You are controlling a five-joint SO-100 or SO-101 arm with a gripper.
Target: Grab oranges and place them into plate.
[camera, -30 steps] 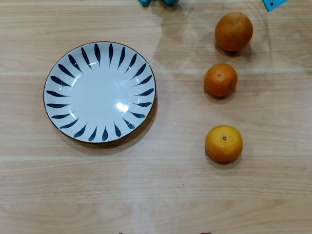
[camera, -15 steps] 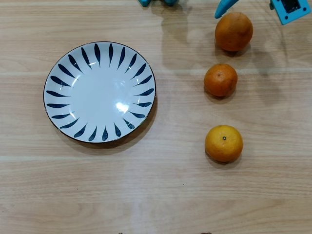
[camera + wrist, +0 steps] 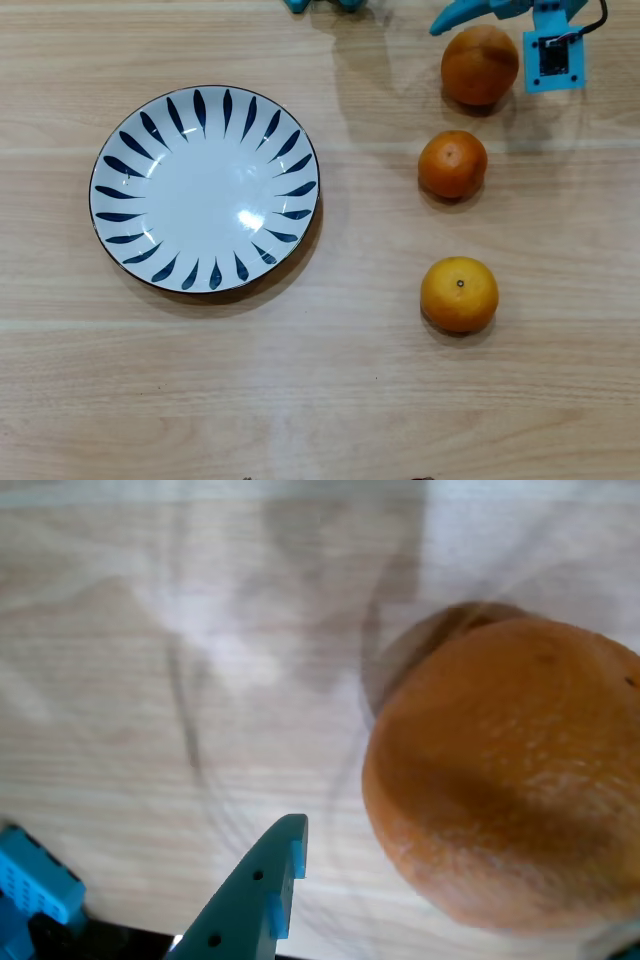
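The white plate with dark blue petal strokes (image 3: 120,215) lies empty on the left of the wooden table in the overhead view. Three oranges stand in a column on the right: the larger one (image 3: 480,65) at the top, the smaller darker one (image 3: 453,164) in the middle, the yellower one with a stem dot (image 3: 459,293) below. My teal gripper (image 3: 490,22) is at the top right edge, over the larger orange. In the wrist view one teal finger (image 3: 260,890) stands apart to the left of that orange (image 3: 500,780). The gripper (image 3: 460,900) is open and the other finger is almost out of view.
The arm's blue block (image 3: 553,55) hangs just right of the larger orange. More teal parts (image 3: 320,4) poke in at the top edge. The light wooden table (image 3: 320,400) spreads around everything.
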